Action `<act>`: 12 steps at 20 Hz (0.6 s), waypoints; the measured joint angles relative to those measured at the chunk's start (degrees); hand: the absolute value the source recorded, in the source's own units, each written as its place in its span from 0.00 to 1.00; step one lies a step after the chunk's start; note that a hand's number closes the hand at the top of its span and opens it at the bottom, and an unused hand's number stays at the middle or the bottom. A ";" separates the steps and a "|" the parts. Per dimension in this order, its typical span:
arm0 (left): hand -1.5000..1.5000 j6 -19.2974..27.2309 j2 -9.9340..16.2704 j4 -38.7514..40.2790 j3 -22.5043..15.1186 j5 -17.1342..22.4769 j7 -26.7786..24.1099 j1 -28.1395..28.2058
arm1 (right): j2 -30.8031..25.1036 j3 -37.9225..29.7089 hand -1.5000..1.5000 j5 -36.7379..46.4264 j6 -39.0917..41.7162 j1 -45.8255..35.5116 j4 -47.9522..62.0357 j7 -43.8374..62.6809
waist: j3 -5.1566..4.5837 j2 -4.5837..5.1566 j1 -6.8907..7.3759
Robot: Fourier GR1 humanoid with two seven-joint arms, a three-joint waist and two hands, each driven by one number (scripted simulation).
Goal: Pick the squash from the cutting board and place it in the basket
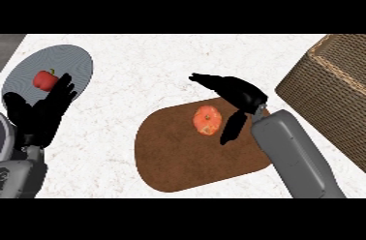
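An orange squash (206,120) lies on the upper middle of the brown cutting board (178,157). My right hand (239,95) hovers just right of and above the squash, open, with its fingers stretched to the upper left and its thumb hanging down beside the squash. I cannot tell whether the thumb touches it. The woven brown basket (332,84) stands at the right edge, partly out of view. My left hand (43,111) rests open at the far left, fingers up.
A grey round plate (68,65) at the upper left carries a red bell pepper (45,79), close to my left hand's fingertips. The counter top (150,74) is white and speckled.
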 measured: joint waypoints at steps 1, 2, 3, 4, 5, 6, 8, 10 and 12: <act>0.50 -0.55 -0.11 0.60 0.47 0.02 -0.28 -0.16 | -0.12 -0.30 0.00 0.47 -0.11 0.13 0.71 -1.37 | 0.00 0.00 0.00; 0.50 -0.36 -0.61 0.79 0.38 -0.68 -0.41 -0.24 | 0.17 -0.70 0.00 0.96 -0.18 -0.30 1.86 -2.17 | 0.00 0.01 0.00; 0.50 -0.59 -0.93 1.64 0.66 -1.10 -1.20 -0.29 | 0.08 -1.17 0.00 1.08 0.44 -0.36 1.91 -2.66 | 0.00 0.02 -0.02; 0.50 -0.71 -1.03 0.57 0.80 -1.17 -0.66 0.13 | 0.44 -1.54 0.00 0.99 0.76 -0.05 1.74 -2.82 | -0.01 0.00 -0.01; 0.50 -0.93 -1.06 1.05 1.15 -1.33 -0.90 -0.24 | 0.43 -2.22 0.00 0.62 1.62 -0.58 2.31 -3.40 | 0.00 0.01 -0.01; 0.50 -1.30 -1.04 1.77 1.49 -1.41 -1.00 -0.72 | 0.13 -2.29 0.00 0.65 2.11 0.00 2.30 -4.57 | -0.01 0.00 -0.05; 0.50 -1.76 -1.17 2.93 1.99 -1.84 -0.73 -1.76 | 0.11 -2.33 0.00 0.92 2.81 1.40 1.09 -5.70 | -0.01 -0.01 -0.14; 0.50 -1.30 -2.18 2.67 1.91 -2.72 -0.93 -1.58 | 0.45 -2.81 0.00 1.26 3.15 1.39 1.29 -6.85 | -0.01 -0.01 -0.10; 0.50 -1.77 -2.09 1.31 2.39 -2.68 0.14 -1.10 | 0.59 -2.61 0.00 1.87 3.45 2.85 -0.13 -7.25 | 0.00 -0.04 -0.11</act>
